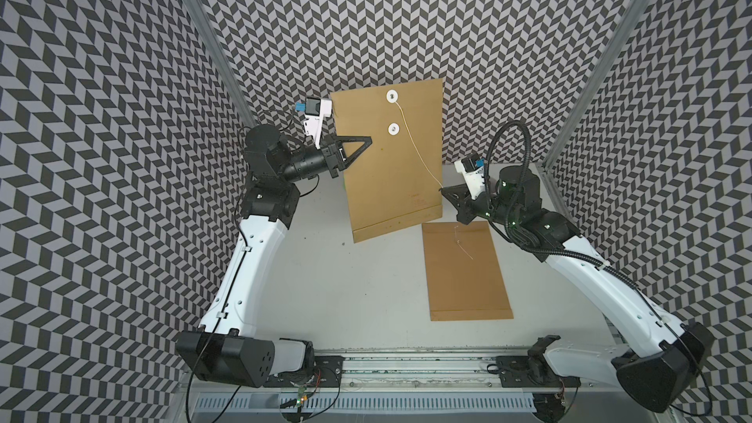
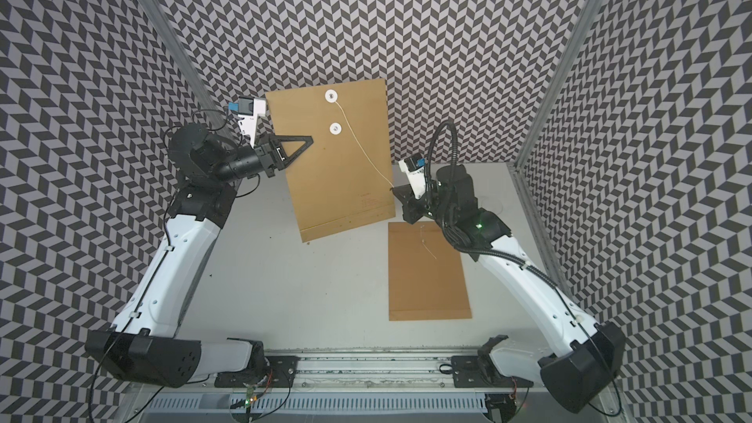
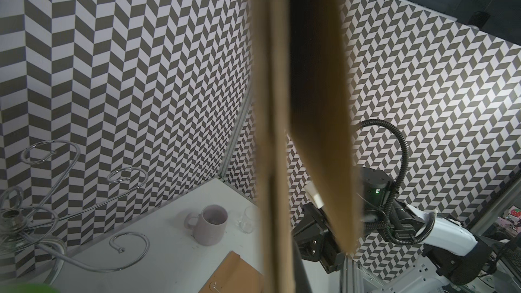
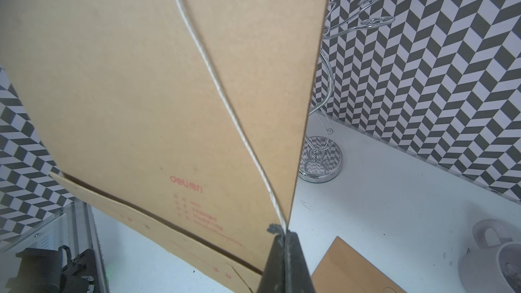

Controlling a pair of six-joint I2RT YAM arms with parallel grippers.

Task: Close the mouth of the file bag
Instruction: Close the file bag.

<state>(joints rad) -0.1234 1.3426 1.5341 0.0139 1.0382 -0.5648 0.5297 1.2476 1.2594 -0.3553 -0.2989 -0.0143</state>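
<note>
Over the table's far half, the file bag (image 1: 390, 164) hangs upright, long axis near vertical w/ a slight lean. Its mouth end and two white discs are up top, the folded bottom edge down toward the table (image 1: 325, 299) (can't tell if the low corner touches it). The disc face looks toward the robot's base.

L gripper (image 1: 368, 140) is clamped tight on the bag's left edge, approx level w/ the lower disc (image 1: 393, 128). That's prob to hold the sheet stiff and leave the disc face free for the other arm.

R gripper (image 1: 442, 189), just beside the bag's right edge low down, has its jaws pressed together on the free end of the string (image 1: 415, 148). The right wrist view shows the cord running straight into the closed tips. The string leaves the upper disc (image 1: 391, 95), passes beside the lower disc w/o wrapping it, and runs taut on a diagonal to that pinch.

So the mouth isn't tied yet, I'd say. The tension looks set up for winding round the lower disc.

A second file bag (image 1: 466, 270) lies flat on the table near the R arm, no gripper on it.
</note>
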